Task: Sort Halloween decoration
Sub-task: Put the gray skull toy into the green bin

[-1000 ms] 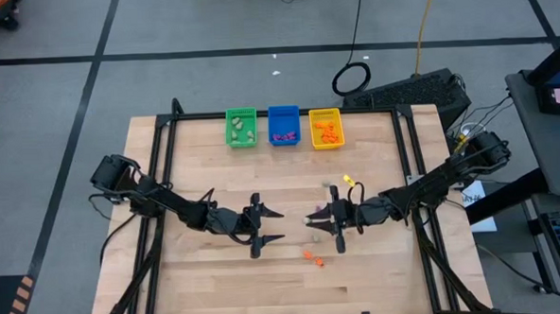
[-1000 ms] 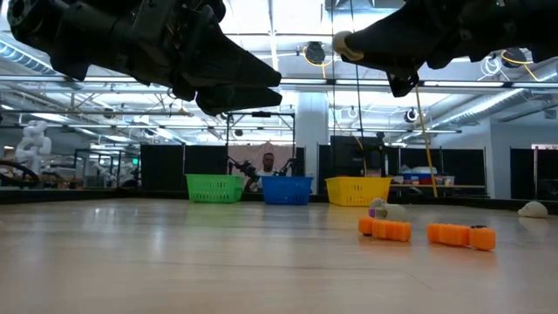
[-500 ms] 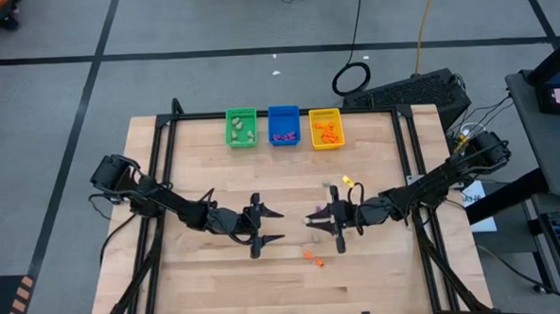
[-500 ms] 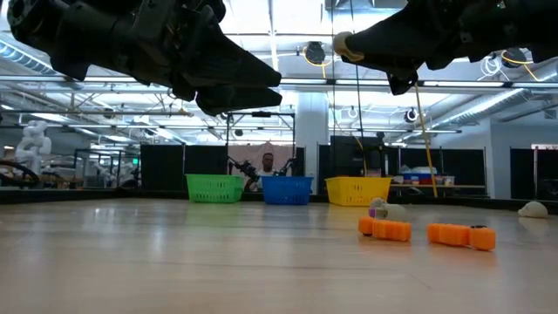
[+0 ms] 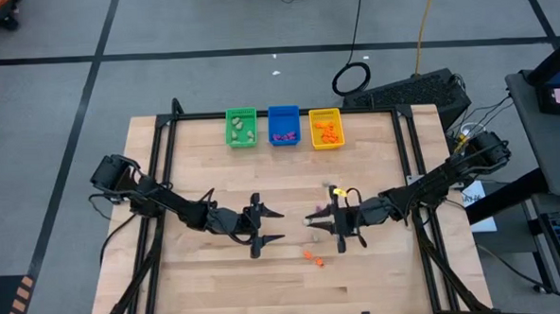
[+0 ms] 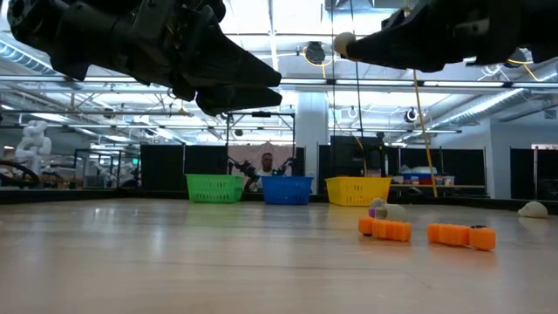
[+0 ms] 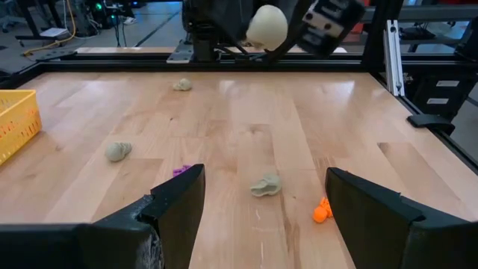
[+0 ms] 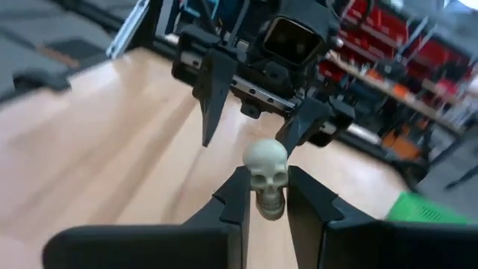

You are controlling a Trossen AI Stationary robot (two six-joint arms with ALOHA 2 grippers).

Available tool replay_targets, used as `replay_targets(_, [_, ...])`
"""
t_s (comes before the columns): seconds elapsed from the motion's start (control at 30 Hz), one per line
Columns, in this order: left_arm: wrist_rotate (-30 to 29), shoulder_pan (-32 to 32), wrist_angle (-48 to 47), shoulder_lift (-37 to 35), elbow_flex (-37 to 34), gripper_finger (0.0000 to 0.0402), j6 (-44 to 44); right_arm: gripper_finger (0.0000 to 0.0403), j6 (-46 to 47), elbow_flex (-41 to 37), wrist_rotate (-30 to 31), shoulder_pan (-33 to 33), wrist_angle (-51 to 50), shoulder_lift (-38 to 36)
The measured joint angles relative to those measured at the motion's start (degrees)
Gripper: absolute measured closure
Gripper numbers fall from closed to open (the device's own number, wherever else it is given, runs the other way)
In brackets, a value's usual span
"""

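Wooden tabletop (image 5: pixel 204 160) seen from above, carrying a row of three bins at its far edge: green bin (image 5: pixel 241 126), blue bin (image 5: pixel 283 125) and yellow bin (image 5: pixel 325 128), each already holding a few trinkets of one colour group. The left arm waits over the middle of the tabletop, left gripper (image 5: pixel 267 225) spread wide and empty. The right gripper (image 8: pixel 266 196) faces it from just beside, raised clear of the wood and pinching a pale skull trinket (image 8: pixel 266 175) between its fingertips by the jaw end, cranium protruding forward. Unsorted Halloween decoration lies loose near the grippers: two orange pieces (image 6: pixel 384 228) (image 6: pixel 460 235), a pale piece with a purple one (image 6: pixel 381 208) behind them, and further pale pieces (image 7: pixel 265 184) across the wood. Judged step: turning the skull in place before the left gripper. Since the green bin seems to hold the pale items, the carry should probably end there; the grip covers little of the skull, so a smooth, level transit and a release low over the bin's centre would limit the risk of slipping or bouncing out.
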Motion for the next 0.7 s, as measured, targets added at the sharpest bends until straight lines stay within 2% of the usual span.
replay_targets(0.43, [0.0,0.0,0.0,0.0,0.0,0.0128,0.0,0.0354,-32.2,0.0,0.1,0.0,0.0,0.0])
replay_targets(0.7, [0.0,0.0,0.0,0.0,0.0,0.0128,0.1,0.0334,-36.0,0.0,0.1,0.0,0.0,0.0])
